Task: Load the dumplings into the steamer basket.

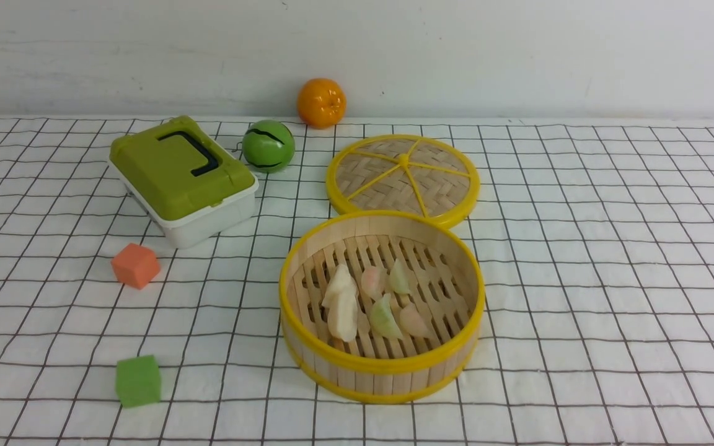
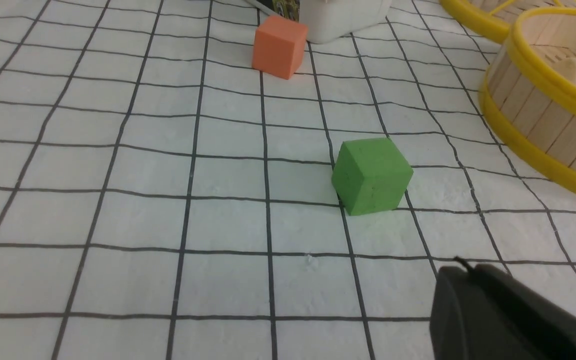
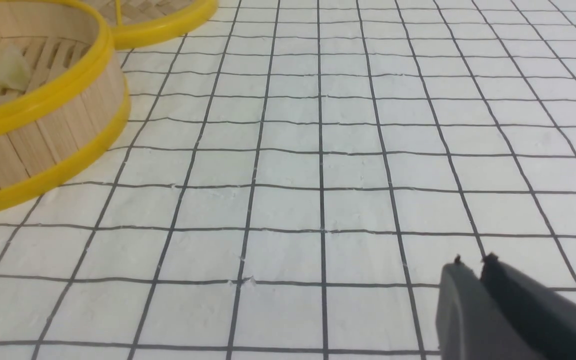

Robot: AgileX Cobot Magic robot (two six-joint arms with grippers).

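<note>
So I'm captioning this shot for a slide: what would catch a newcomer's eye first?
The steamer basket near the middle of the checked cloth draws the eye first, with the dumplings lying on its slatted floor. Just behind it lies the flat woven lid. To the left are bright accents: an orange cube, a green cube and a green-lidded box.
</note>
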